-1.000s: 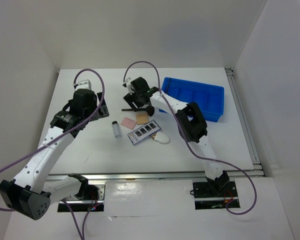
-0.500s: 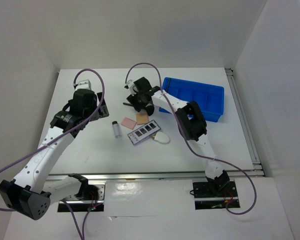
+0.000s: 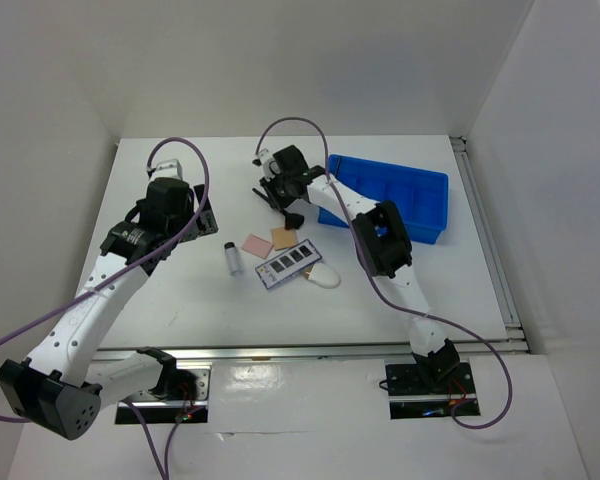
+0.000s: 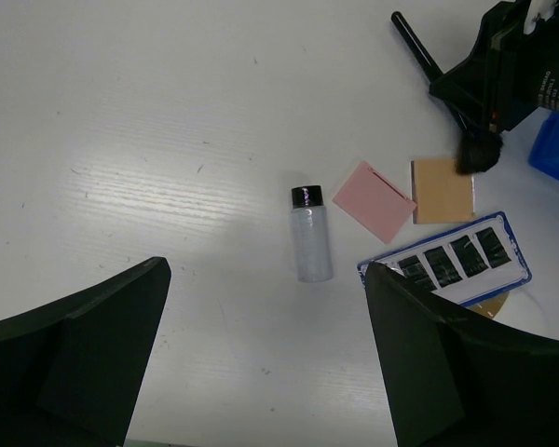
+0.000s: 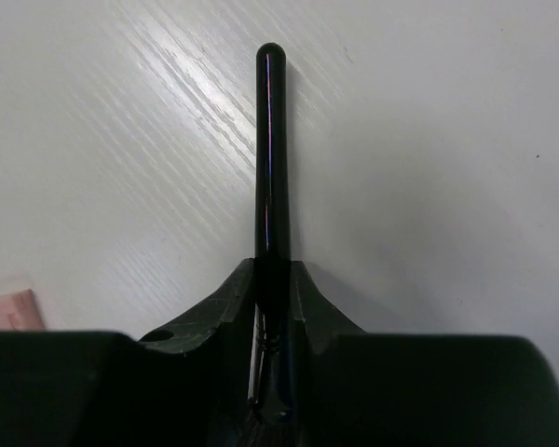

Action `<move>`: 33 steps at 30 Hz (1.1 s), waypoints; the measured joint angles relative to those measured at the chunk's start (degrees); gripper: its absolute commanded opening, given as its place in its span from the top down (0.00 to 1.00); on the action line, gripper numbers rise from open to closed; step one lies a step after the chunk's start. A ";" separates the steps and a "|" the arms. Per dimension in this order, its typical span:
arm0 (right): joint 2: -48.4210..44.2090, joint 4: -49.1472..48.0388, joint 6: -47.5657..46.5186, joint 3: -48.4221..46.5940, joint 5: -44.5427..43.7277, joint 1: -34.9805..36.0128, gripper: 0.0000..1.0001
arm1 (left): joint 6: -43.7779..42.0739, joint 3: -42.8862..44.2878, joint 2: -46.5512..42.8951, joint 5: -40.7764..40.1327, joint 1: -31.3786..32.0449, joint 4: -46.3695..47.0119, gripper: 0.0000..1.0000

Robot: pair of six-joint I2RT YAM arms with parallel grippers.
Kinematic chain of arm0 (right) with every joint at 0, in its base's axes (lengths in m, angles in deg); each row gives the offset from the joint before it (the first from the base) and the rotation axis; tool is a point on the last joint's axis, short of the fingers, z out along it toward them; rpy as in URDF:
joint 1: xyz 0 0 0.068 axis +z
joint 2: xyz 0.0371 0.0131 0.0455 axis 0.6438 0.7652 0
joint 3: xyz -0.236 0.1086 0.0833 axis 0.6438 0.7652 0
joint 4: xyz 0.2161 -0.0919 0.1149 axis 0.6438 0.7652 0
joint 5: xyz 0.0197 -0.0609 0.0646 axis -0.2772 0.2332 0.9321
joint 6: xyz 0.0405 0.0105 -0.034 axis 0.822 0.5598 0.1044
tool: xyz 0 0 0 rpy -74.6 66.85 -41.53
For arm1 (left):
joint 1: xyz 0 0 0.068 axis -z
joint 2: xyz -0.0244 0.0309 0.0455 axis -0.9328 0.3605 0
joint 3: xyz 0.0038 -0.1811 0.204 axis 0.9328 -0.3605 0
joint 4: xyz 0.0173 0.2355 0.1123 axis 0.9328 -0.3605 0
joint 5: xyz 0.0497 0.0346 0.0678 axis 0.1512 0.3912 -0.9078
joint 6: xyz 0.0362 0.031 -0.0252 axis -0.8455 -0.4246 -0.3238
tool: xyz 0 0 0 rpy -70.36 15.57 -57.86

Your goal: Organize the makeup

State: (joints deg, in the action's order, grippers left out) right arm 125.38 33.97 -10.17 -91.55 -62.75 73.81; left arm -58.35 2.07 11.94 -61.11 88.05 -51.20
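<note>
Right wrist view: right gripper [image 5: 272,272] pinched tight on the black-handled brush [image 5: 271,140]; the handle pokes out past the fingertips.
Change: a second ago this brush sat at about the same spot, next to the pads; it has since been gripped.
Brush position: mid-worktop near the far edge, just beside the tray's left end, not yet over it.
Left gripper [image 4: 268,275]: spread wide, holding nothing, hovering to the left of and beyond the vial [image 4: 311,244].
Still loose, mid-worktop: pink pad [image 4: 374,200], tan pad [image 4: 442,190], palette [image 4: 447,256], white sponge [image 3: 323,277], plus the vial.
Second brush: cannot pick it out.
Tray: at the far right of the worktop; a thin black item lies in its left end.
Reading: one item already in, another probably on its way; task barely started.
Next, likely: swing the brush over a long compartment and lower it before release, as the handle could catch the rim.
</note>
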 measured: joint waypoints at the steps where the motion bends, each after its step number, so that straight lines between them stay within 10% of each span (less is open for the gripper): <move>1: -0.37 -0.31 0.83 0.09 0.46 -0.15 0.90 | 0.00 0.00 0.00 -0.02 0.00 0.00 0.00; 16: -29.40 -18.82 33.88 23.04 -4.61 -11.91 0.91 | -0.09 0.02 0.39 -0.57 0.00 -0.02 0.00; 33: -26.84 -18.32 45.31 27.17 -17.81 -15.87 0.87 | -0.09 0.00 0.72 -0.48 0.00 0.04 0.00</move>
State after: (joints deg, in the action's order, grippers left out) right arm 98.54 15.66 35.14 -64.39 -80.56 57.94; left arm -58.44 2.07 12.66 -61.59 88.05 -51.15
